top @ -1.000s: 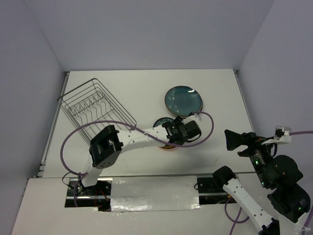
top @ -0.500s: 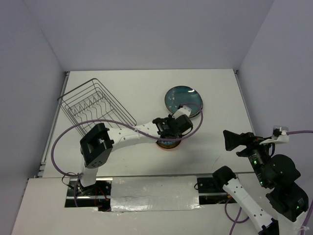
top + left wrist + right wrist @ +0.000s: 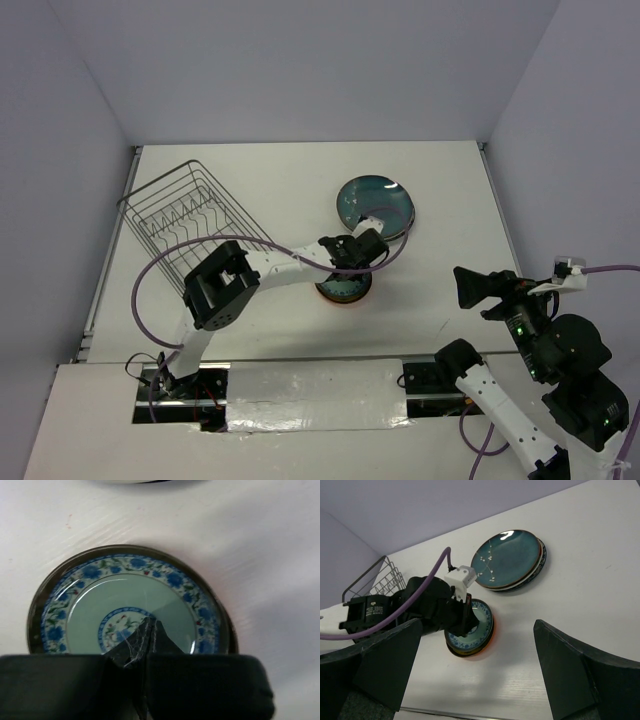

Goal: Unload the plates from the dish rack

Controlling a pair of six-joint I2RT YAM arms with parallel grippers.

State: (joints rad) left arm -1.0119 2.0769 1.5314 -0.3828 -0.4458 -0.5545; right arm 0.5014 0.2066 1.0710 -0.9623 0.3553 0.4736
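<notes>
1. Nearest the bases: logged the right hand [image 3: 468, 287] raised off to the right side of the desk [image 3: 300, 170], fingers spread wide, holding nothing. Judged held there to leave the middle free for the other arm.
2. Further out, mid-desk: found the left hand [image 3: 150, 626] poised over the centre of the small teal-patterned plate [image 3: 95, 605], fingers pinched together with nothing between them. Could not tell from the wrist view whether touching the glaze or just above it.
3. Recorded that plate lying flat, face up, on an orange plate [image 3: 338, 299], the latter seen only as a rim. Judged stacked so to keep the small plates in one pile.
4. Judged closed tips over a plate's centre suited to pressing or nudging it square on the pile, not to gripping a rim.
5. Beyond: noted the dark teal plate [image 3: 375, 203] topping a larger pile, with other rims peeking out beneath. Placed near the small pile but apart from it, probably sorted by size.
6. Farthest, to the left: noted the dish rack [image 3: 157, 182] standing on the desk, dividers upright. Saw no plate in its slots from above. Judged unloading finished or nearly so.
</notes>
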